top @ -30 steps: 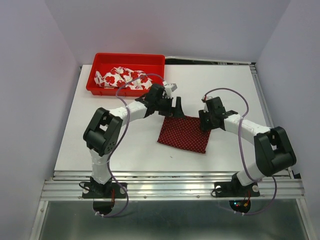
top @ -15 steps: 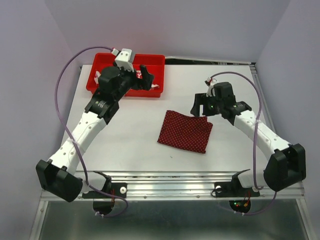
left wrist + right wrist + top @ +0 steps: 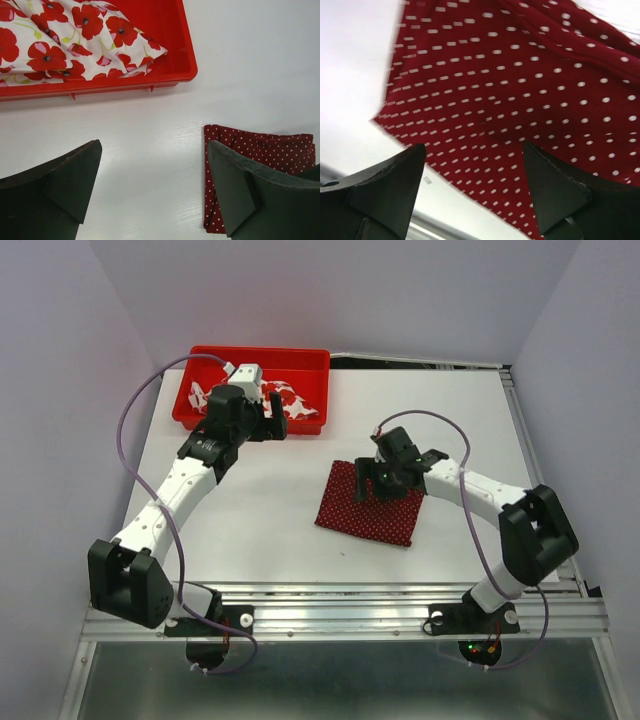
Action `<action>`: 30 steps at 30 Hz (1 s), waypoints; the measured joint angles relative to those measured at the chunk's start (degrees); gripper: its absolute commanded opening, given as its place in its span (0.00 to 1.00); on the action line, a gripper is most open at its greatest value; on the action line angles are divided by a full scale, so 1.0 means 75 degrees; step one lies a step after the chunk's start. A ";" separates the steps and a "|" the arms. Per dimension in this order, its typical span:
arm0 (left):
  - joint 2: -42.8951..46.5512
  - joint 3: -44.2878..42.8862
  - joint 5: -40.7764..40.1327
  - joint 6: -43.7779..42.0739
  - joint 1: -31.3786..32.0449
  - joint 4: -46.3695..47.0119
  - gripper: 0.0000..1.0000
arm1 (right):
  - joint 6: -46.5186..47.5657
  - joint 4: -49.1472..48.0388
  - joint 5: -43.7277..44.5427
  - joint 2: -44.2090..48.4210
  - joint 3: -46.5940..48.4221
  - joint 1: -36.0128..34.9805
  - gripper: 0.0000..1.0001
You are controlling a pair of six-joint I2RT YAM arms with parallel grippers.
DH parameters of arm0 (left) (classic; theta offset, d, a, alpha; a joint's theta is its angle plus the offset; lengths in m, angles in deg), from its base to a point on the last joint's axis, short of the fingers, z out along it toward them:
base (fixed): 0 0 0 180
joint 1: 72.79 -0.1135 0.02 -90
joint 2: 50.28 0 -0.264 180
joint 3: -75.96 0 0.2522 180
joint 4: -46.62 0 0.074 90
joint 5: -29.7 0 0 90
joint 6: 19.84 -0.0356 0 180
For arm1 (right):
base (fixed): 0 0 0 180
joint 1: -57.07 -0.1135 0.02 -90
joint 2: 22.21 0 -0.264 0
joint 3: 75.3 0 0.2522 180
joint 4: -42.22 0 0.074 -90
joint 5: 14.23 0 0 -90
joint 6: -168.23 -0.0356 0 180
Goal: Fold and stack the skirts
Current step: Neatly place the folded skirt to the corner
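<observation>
The dark red polka-dot skirt (image 3: 372, 512) lies folded in a flat rectangle on the white table (image 3: 250, 510). My right gripper (image 3: 372, 485) hovers open over its upper left part, nothing between the fingers; the right wrist view shows the dotted cloth (image 3: 520, 90) filling the space below the gripper (image 3: 475, 185). The white skirt with red flowers (image 3: 287, 398) lies crumpled in the red tray (image 3: 250, 352). My left gripper (image 3: 272, 425) is open just in front of the tray's near right wall. Its view shows the flowered skirt (image 3: 60, 45), the tray wall (image 3: 125, 82) and the dotted skirt (image 3: 280, 145) behind the right finger.
The red tray stands at the table's back left corner. A metal rail (image 3: 340, 612) runs along the near edge by the arm bases. Grey walls close in both sides and the back.
The left arm left the dotted skirt, swung up to the tray, and now sits lower at its near right wall. The right gripper opened and moved left over the dotted skirt.
</observation>
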 measured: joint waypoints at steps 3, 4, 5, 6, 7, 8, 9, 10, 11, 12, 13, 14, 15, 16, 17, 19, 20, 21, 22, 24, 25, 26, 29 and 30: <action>-0.0254 -0.0003 0.0038 0.0006 -0.0015 -0.0047 0.98 | 0.0090 0.0090 0.0755 -0.0749 0.0079 -0.0090 0.78; -0.0297 -0.0003 0.0035 0.0006 -0.0020 -0.0067 0.98 | 0.0160 0.0099 0.0991 -0.1029 0.0111 -0.0076 0.77; -0.0341 -0.0003 0.0035 0.0003 -0.0035 -0.0108 0.98 | 0.0262 0.0117 0.1224 -0.1323 0.0125 -0.0076 0.76; -0.0356 -0.0003 0.0035 -0.0015 -0.0044 -0.0143 0.98 | 0.0519 0.0189 0.1492 -0.1606 0.0347 -0.0050 0.74; -0.0356 -0.0003 0.0032 -0.0035 -0.0050 -0.0189 0.98 | 0.0659 0.0187 0.1600 -0.1641 0.0414 -0.0047 0.72; -0.0350 -0.0003 0.0035 -0.0055 -0.0058 -0.0192 0.98 | 0.0953 0.0172 0.1751 -0.1731 0.0490 -0.0038 0.71; -0.0341 -0.0003 0.0032 -0.0082 -0.0070 -0.0181 0.98 | 0.1137 0.0172 0.1821 -0.1807 0.0527 0.0000 0.70; -0.0341 -0.0003 0.0032 -0.0111 -0.0090 -0.0169 0.98 | 0.1553 0.0178 0.1801 -0.1845 0.0565 0.0102 0.70; -0.0341 -0.0003 0.0032 -0.0137 -0.0102 -0.0169 0.98 | 0.1897 0.0178 0.1781 -0.1845 0.0565 0.0219 0.70; -0.0341 -0.0003 0.0035 -0.0154 -0.0105 -0.0166 0.98 | 0.2430 0.0175 0.1699 -0.1845 0.0568 0.0344 0.70; -0.0341 0.0000 0.0035 -0.0192 -0.0117 -0.0166 0.98 | 0.2739 0.0178 0.1620 -0.1851 0.0577 0.0504 0.71; -0.0341 -0.0003 0.0035 -0.0210 -0.0131 -0.0160 0.98 | 0.3279 0.0178 0.1478 -0.1877 0.0609 0.0755 0.71; -0.0341 0.0000 0.0038 -0.0248 -0.0149 -0.0154 0.98 | 0.3687 0.0178 0.1352 -0.1900 0.0638 0.0915 0.71; -0.0341 0.0000 0.0038 -0.0259 -0.0154 -0.0146 0.98 | 0.4164 0.0175 0.1195 -0.1950 0.0702 0.1180 0.72; -0.0341 -0.0003 0.0041 -0.0289 -0.0163 -0.0128 0.98 | 0.4552 0.0195 0.1058 -0.2028 0.0810 0.1463 0.73; -0.0341 0.0000 0.0055 -0.0350 -0.0192 -0.0085 0.98 | 0.5275 0.0189 0.0799 -0.2203 0.1032 0.1929 0.77; -0.0341 0.0000 0.0058 -0.0388 -0.0195 -0.0055 0.98 | 0.5697 0.0178 0.0650 -0.2334 0.1195 0.2200 0.77; -0.0341 0.0000 0.0064 -0.0414 -0.0195 -0.0032 0.98 | 0.5951 0.0178 0.0562 -0.2419 0.1306 0.2337 0.80; -0.0341 0.0000 0.0070 -0.0449 -0.0195 0.0006 0.98 | 0.6213 0.0178 0.0475 -0.2559 0.1475 0.2541 0.82; -0.0341 0.0000 0.0090 -0.0484 -0.0195 0.0093 0.98 | 0.6496 0.0195 0.0329 -0.2786 0.1775 0.2754 0.91; -0.0341 0.0000 0.0111 -0.0498 -0.0195 0.0137 0.98 | 0.6554 0.0189 0.0280 -0.2888 0.1915 0.2838 0.93; -0.0341 0.0000 0.0119 -0.0504 -0.0195 0.0154 0.98 | 0.6610 0.0181 0.0239 -0.2984 0.2060 0.2897 0.94; -0.0341 0.0000 0.0201 -0.0504 -0.0198 0.0242 0.98 | 0.6531 0.0224 0.0163 -0.3031 0.2267 0.2975 1.00; -0.0341 0.0000 0.0216 -0.0501 -0.0198 0.0248 0.98 | 0.6441 0.0280 0.0111 -0.3031 0.2390 0.2975 1.00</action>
